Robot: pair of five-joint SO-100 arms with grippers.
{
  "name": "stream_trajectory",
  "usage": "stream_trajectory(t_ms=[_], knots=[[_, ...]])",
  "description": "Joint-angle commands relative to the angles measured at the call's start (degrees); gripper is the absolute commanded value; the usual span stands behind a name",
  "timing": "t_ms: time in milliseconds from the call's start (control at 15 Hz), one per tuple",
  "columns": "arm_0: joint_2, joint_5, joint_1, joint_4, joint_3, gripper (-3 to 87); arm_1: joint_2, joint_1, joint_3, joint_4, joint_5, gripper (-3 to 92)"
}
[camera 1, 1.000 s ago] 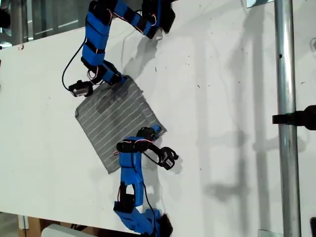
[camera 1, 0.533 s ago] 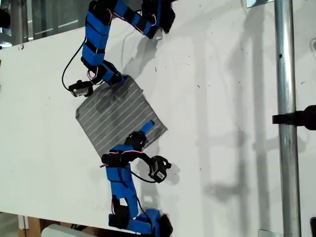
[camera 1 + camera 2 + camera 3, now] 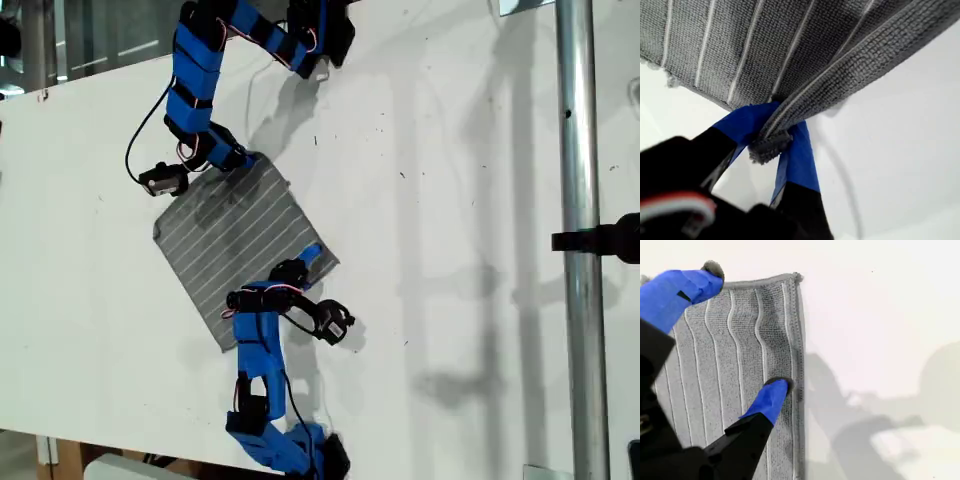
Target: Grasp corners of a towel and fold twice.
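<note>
The grey white-striped towel (image 3: 240, 235) lies flat on the white table, turned like a diamond in the exterior view. My first gripper (image 3: 240, 160) is at its top corner in that view, shut on that corner (image 3: 767, 147), which shows bunched between the blue fingertips of my first gripper (image 3: 771, 142). My second gripper (image 3: 305, 262) is over the towel's corner at the exterior view's right. It stands open (image 3: 730, 340), one fingertip (image 3: 774, 392) resting on the towel (image 3: 740, 355) close to its hem, the other raised. That corner (image 3: 797, 276) lies flat beyond the fingers.
A vertical metal pole (image 3: 575, 240) with a black clamp (image 3: 605, 240) stands at the exterior view's right. The arms' bases sit at the table's top edge (image 3: 320, 30) and bottom edge (image 3: 295, 450) in that view. Bare white table (image 3: 450, 200) lies between towel and pole.
The second arm swung toward the exterior view's left and came back, its gripper staying at the towel's right corner. The first arm and the towel have hardly moved.
</note>
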Motion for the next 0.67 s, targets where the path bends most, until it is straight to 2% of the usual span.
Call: stream_trajectory(t_ms=[0, 200, 400, 467, 600], knots=[[-1.0, -0.3, 0.9, -2.9, -1.1, 35.5, 4.1, 0.3, -2.3, 0.3, 0.7, -0.2], [-3.6, 0.3, -0.2, -4.4, -1.5, 31.1, 4.5, -0.2, -2.0, 0.4, 0.7, -0.2], [-5.7, -0.4, -1.1, 1.1, -1.8, 26.6, 6.9, -0.3, -1.8, 1.6, 0.7, -0.2], [-6.3, 0.2, -1.6, 3.4, -1.7, 22.2, 7.8, -0.4, -1.8, 1.8, 0.7, -0.2], [-6.5, 2.2, -1.5, 4.0, -1.6, 12.6, 8.6, -0.2, -2.1, 2.0, 0.7, -0.2]])
